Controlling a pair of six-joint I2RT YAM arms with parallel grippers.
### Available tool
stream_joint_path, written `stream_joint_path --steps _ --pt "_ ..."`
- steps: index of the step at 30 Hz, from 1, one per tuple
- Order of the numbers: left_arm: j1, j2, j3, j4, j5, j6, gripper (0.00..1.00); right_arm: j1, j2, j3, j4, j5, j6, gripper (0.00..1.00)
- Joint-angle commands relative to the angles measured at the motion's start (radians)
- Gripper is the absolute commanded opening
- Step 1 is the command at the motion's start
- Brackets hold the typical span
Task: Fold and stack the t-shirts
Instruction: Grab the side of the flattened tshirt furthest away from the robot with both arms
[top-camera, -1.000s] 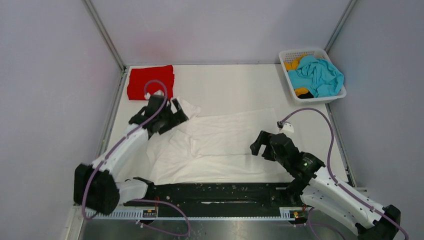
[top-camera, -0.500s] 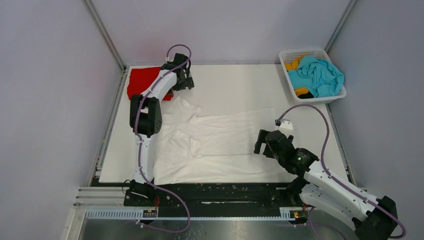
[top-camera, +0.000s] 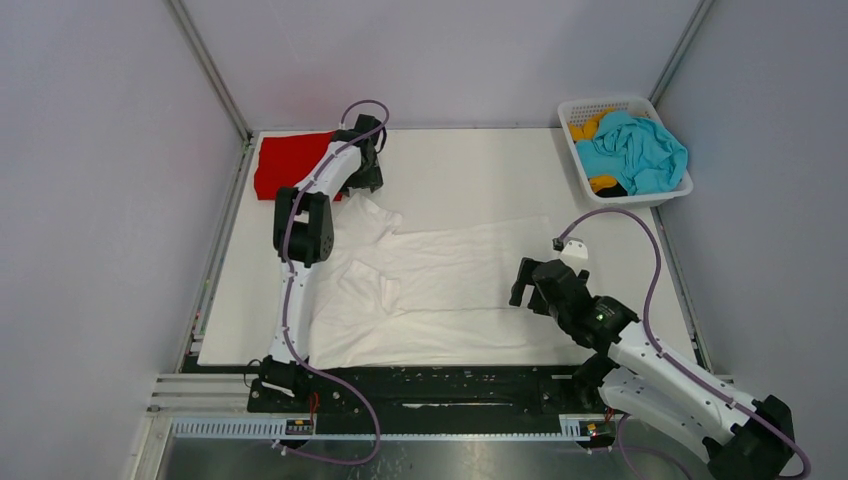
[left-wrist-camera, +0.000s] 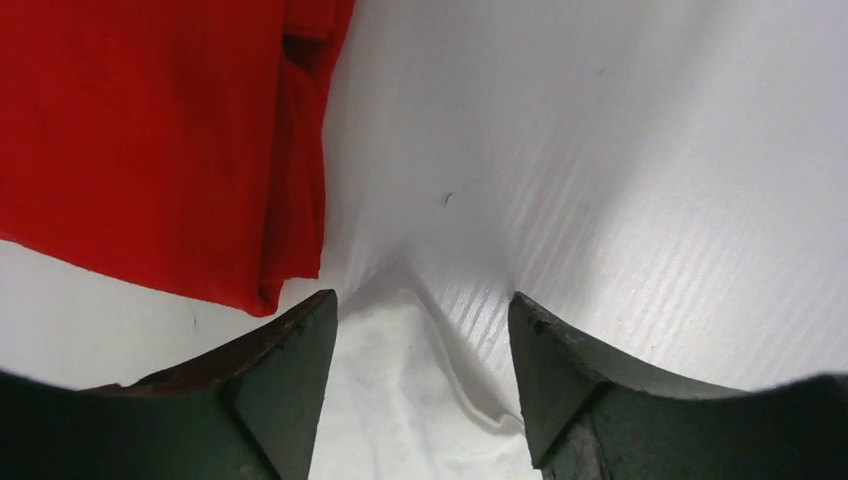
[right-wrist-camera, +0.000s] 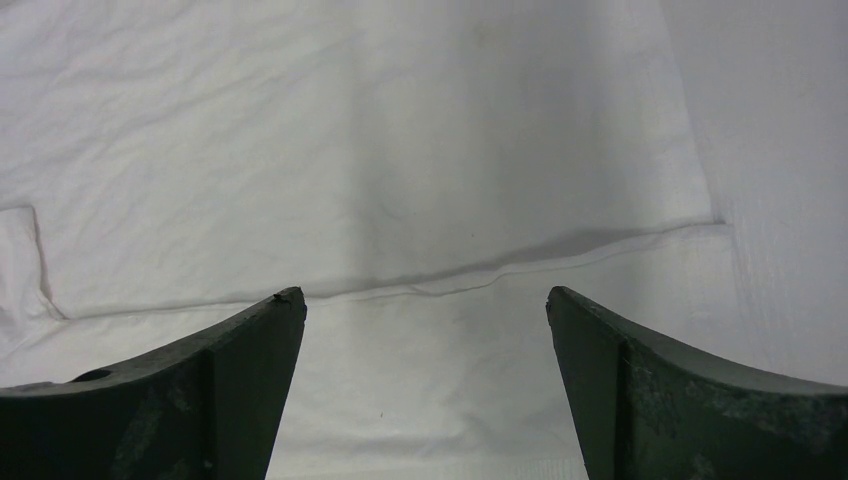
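A white t-shirt (top-camera: 450, 280) lies spread flat mid-table, one sleeve (top-camera: 368, 212) pointing to the back left. A folded bright red t-shirt (top-camera: 295, 163) lies at the back left corner. My left gripper (top-camera: 362, 182) is open just right of the red shirt (left-wrist-camera: 150, 130), low over the table. The tip of the white sleeve (left-wrist-camera: 410, 400) lies between its fingers, ungripped. My right gripper (top-camera: 522, 290) is open and empty above the white shirt's right part (right-wrist-camera: 350, 130), near its hem. Teal (top-camera: 635, 150) and orange-yellow (top-camera: 590, 125) shirts lie crumpled in the basket.
The white lattice basket (top-camera: 572, 150) stands at the back right corner. Grey walls and metal posts enclose the white table (top-camera: 470, 180). A black rail (top-camera: 430, 385) runs along the near edge between the arm bases.
The left arm came down over the white shirt's left sleeve and stretched to the back left beside the red shirt, then shifted slightly. The right arm has barely moved.
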Motion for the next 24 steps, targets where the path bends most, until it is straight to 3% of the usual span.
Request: stream_joint_path --steps 1,5,10,13,18,24 --pt "0.008 0.009 0.015 -0.040 -0.048 0.001 0.60 -0.013 -0.028 -0.008 0.011 0.039 -0.006 1.00" --pt "0.007 -0.008 -0.022 -0.052 -0.048 -0.014 0.37 -0.019 -0.032 -0.011 0.009 0.041 -0.007 0.99" --pt "0.006 -0.054 -0.092 -0.052 -0.049 -0.029 0.21 -0.033 -0.027 -0.001 -0.010 0.051 -0.011 0.99" --pt "0.006 -0.087 -0.120 -0.053 -0.060 -0.028 0.00 -0.056 -0.003 0.018 -0.029 0.046 -0.024 1.00" --pt "0.002 -0.183 -0.168 -0.051 -0.075 -0.037 0.00 -0.166 0.122 0.131 -0.105 -0.004 -0.069 0.99" --pt "-0.032 -0.351 -0.317 0.023 -0.077 -0.040 0.00 -0.304 0.422 0.413 -0.134 -0.006 -0.206 0.99"
